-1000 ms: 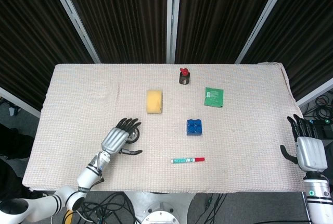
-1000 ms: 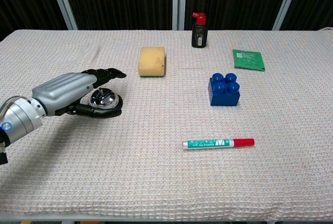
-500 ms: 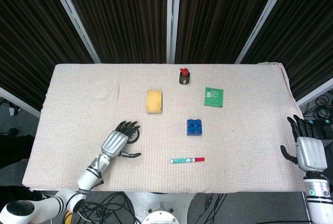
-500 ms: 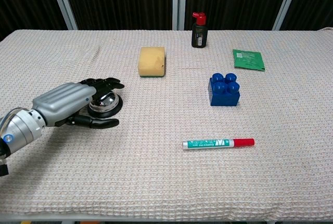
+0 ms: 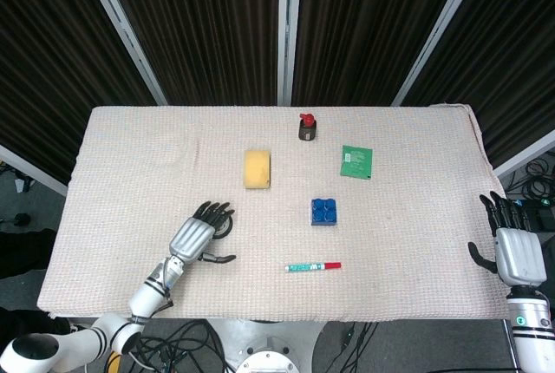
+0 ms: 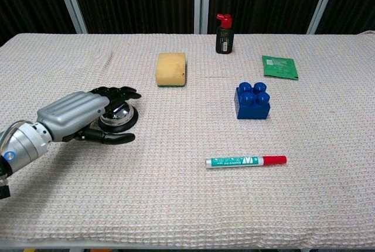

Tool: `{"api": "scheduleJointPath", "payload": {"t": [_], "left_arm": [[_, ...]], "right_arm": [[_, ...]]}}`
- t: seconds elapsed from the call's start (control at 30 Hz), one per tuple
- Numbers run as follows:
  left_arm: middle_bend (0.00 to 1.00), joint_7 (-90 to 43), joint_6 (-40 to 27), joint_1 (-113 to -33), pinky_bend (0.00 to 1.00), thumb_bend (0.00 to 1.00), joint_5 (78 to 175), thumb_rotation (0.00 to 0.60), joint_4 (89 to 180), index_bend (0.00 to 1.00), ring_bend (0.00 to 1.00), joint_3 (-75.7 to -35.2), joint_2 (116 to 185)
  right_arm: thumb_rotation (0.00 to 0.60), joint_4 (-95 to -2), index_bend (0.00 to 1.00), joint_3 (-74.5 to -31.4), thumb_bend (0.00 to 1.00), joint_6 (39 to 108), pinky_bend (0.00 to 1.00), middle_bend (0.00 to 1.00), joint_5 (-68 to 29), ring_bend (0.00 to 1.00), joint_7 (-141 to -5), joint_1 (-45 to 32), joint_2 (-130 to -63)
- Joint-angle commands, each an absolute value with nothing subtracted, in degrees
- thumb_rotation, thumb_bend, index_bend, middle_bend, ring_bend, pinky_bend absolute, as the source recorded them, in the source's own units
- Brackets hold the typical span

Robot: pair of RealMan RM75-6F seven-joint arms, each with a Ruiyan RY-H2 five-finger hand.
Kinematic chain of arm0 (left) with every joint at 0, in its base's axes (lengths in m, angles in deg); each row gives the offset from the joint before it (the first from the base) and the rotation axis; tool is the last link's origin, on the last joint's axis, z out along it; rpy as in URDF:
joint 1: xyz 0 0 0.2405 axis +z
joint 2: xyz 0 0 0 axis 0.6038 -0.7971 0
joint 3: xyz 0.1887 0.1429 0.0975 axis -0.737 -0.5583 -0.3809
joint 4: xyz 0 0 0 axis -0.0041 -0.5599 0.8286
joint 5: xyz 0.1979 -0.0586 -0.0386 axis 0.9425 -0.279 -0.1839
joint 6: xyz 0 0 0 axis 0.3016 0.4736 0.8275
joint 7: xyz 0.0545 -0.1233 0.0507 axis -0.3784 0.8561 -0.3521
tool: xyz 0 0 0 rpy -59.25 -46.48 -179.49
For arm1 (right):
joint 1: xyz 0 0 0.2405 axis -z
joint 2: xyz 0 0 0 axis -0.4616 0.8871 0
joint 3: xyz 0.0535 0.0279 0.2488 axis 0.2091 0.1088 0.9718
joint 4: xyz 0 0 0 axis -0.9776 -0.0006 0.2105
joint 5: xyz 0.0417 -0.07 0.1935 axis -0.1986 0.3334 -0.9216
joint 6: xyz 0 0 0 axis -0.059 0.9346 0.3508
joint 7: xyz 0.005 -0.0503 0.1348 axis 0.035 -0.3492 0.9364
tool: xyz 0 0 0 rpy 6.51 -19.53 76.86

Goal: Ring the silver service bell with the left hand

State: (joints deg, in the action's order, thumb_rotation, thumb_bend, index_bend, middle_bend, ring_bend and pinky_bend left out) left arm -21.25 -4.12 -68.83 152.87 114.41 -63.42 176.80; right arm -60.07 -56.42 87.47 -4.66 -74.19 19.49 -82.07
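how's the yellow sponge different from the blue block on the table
The yellow sponge is a smooth, rounded slab; the blue block is hard-edged with round studs on top. The sponge lies farther back and left, nearer the left hand; the block sits closer to the marker. Both rest free, untouched.

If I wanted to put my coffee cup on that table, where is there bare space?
The near right stretch, between the marker, the blue block and the right edge, is bare. So is the far left corner behind the yellow sponge. It is crowded where the left robot hand covers the bell.
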Motion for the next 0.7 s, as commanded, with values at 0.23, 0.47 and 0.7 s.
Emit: {"api": "scheduleJointPath", "payload": {"t": [0.23, 0.47, 0.7], "left_arm": [[0.0, -21.05, -6.77, -69.7, 0.0, 0.0, 153.7, 0.051, 115.08, 0.0, 0.0, -62.03, 176.62], [0.0, -21.88, -5.53, -68.96, 0.0, 0.0, 153.45, 0.05, 115.73, 0.0, 0.0, -63.61, 176.21], [0.0, -22.3, -5.45, -69.01, 0.0, 0.0, 153.19, 0.052, 115.29, 0.0, 0.0, -63.33, 176.19]], "right_arm": [[0.6, -60.03, 0.0, -56.36, 0.24, 87.47, 0.0, 0.0, -4.69, 0.0, -73.86, 19.48, -81.96], [0.6, -59.88, 0.0, -56.38, 0.24, 87.15, 0.0, 0.0, -4.78, 0.0, -73.7, 19.35, -82.02], [0.6, -59.75, 0.0, -56.34, 0.24, 87.2, 0.0, 0.0, -4.75, 0.0, -73.31, 19.37, -81.94]]}}
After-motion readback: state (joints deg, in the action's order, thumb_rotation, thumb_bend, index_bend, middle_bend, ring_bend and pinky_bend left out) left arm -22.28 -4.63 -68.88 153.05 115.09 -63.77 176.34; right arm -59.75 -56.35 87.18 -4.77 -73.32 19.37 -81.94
